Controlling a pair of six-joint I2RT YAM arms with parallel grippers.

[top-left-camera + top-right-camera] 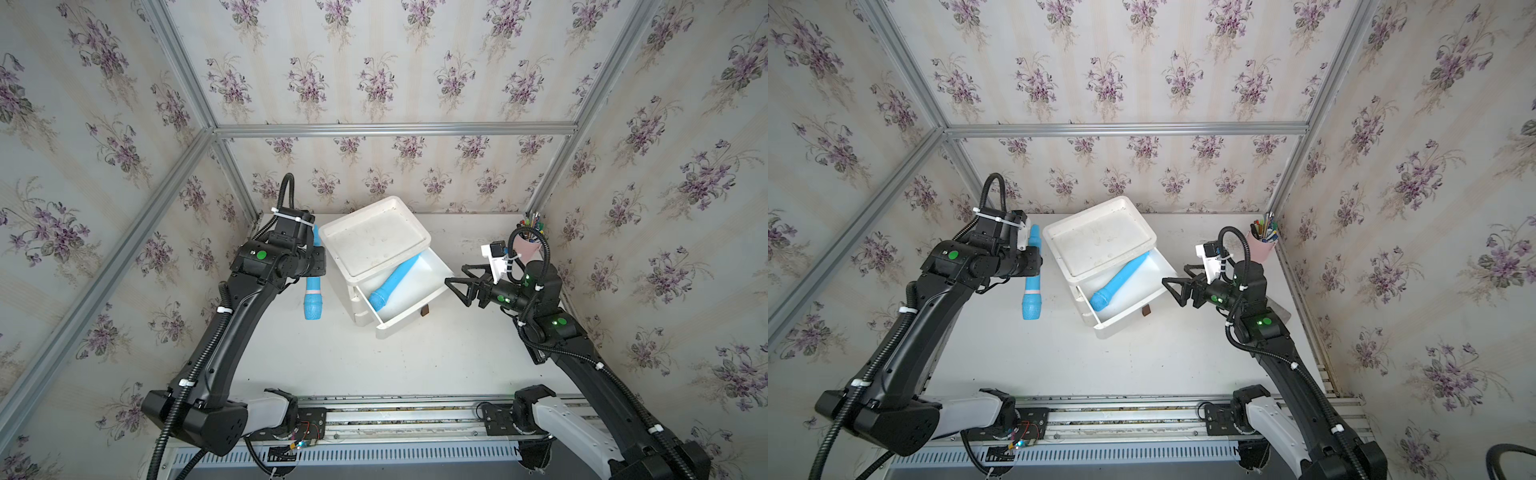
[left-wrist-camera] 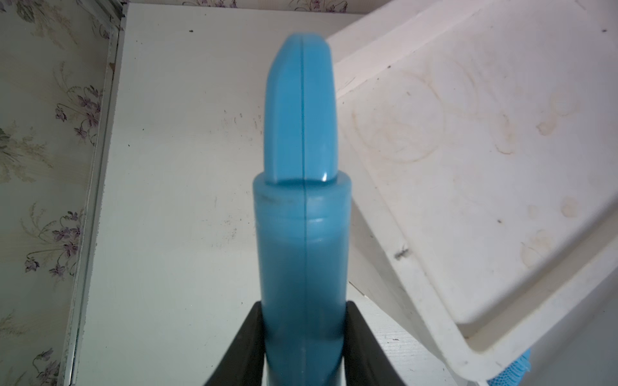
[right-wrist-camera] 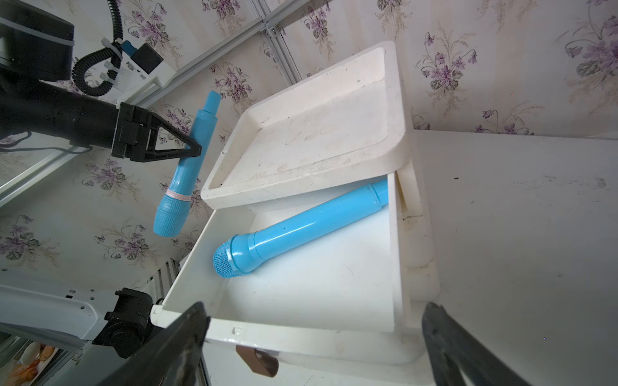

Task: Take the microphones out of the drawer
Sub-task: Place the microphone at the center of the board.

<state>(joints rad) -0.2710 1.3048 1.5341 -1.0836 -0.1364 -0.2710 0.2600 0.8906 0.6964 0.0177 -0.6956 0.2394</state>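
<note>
A white drawer (image 1: 409, 321) (image 3: 301, 339) stands pulled open from a small white cabinet (image 1: 337, 232). A blue microphone (image 1: 392, 282) (image 1: 1119, 282) (image 3: 301, 227) lies slantwise inside it, mesh head toward the drawer front. Left of the cabinet, a second blue microphone (image 1: 312, 299) (image 1: 1030, 299) (image 2: 302, 234) (image 3: 187, 167) hangs above the table, clear of the drawer. My left gripper (image 2: 304, 307) (image 3: 195, 150) is shut on its handle. To the drawer's right, my right gripper (image 1: 457, 291) (image 1: 1173, 293) (image 3: 316, 307) stands open and empty, beside the drawer's front corner.
The cabinet's top is a shallow white tray (image 1: 415, 222). A brown handle (image 1: 424, 310) (image 3: 257, 361) sticks out from the drawer front. A pink cup of pens (image 1: 530, 245) (image 1: 1262, 243) stands at the back right corner. Papered walls close in three sides.
</note>
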